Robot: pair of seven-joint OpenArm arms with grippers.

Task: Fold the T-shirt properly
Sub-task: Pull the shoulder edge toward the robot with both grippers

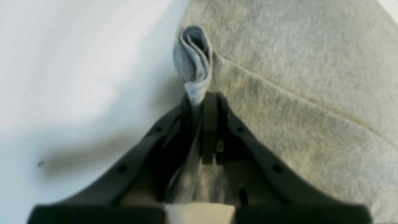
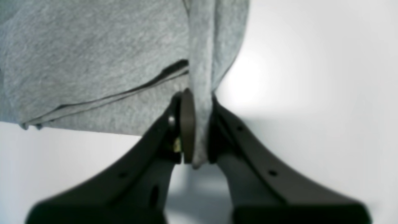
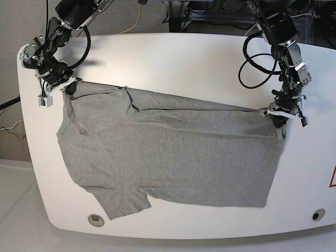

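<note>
Mid first fold, far long edge already doubled over. Left gripper (image 1: 202,99) fingers clamped on bunched corner of T-shirt (image 3: 168,157); right gripper (image 2: 196,102) fingers clamped on hanging fabric edge at opposite end. Next move likely: carry both pinched ends toward near edge together, level, keeping fold line taut. T-shirt spread across white worktop (image 3: 184,58), heather grey, one sleeve at near edge, light wrinkles.
</note>
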